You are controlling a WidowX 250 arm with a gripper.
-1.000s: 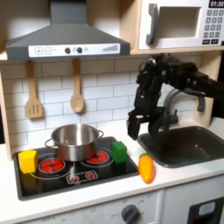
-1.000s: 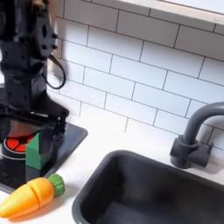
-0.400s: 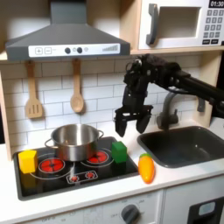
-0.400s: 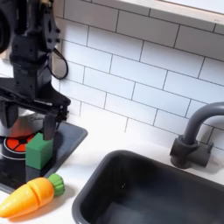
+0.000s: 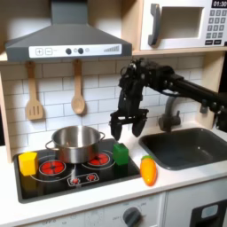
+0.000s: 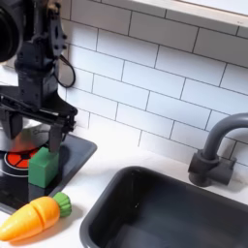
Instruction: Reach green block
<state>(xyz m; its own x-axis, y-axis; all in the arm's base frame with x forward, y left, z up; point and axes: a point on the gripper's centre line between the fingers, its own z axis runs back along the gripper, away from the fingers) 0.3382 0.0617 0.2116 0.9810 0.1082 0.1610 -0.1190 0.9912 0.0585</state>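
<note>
On the stove top [image 5: 53,182], near its edge toward the first exterior view's right, the green block [image 5: 121,154] stands upright beside the steel pot [image 5: 75,142]. An orange carrot toy [image 5: 148,170] lies on the counter just off the stove, near the block. The gripper [image 5: 124,130] hangs above the green block, clear of it, with its jaws spread apart and nothing between them. The block appears rigid, light and smooth plastic, so it may slip or tip under uneven contact. Grip it across two opposite flat sides, near mid-height, with the fingers [image 6: 54,137] descending vertically on either side.
</note>
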